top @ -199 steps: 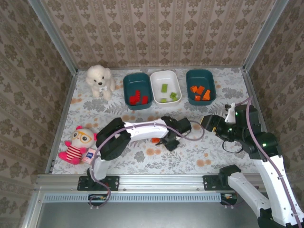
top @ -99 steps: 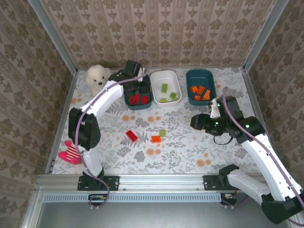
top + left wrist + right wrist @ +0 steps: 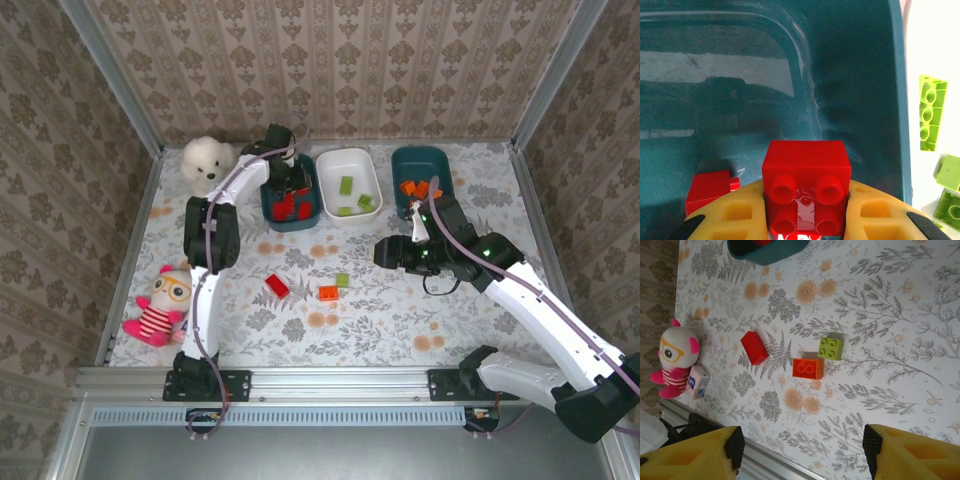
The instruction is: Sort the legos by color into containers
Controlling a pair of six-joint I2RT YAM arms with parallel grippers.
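A robot test booth dressed as a home. Damask wallpaper (image 3: 340, 70) lines three sides between bare aluminium posts (image 3: 110, 80), and a floral cloth (image 3: 400, 320) covers the table. A metal rail (image 3: 340, 385) along the bottom edge carries the left arm (image 3: 200, 300) and right arm (image 3: 530, 300). A plush dog (image 3: 208, 165) sits at upper left.

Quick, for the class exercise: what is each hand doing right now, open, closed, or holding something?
Left hand: closed on a red lego brick.
Right hand: open, holding nothing.

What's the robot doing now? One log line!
left gripper: shut on red brick over teal tub | right gripper: open | on table: orange brick, green brick, another red brick
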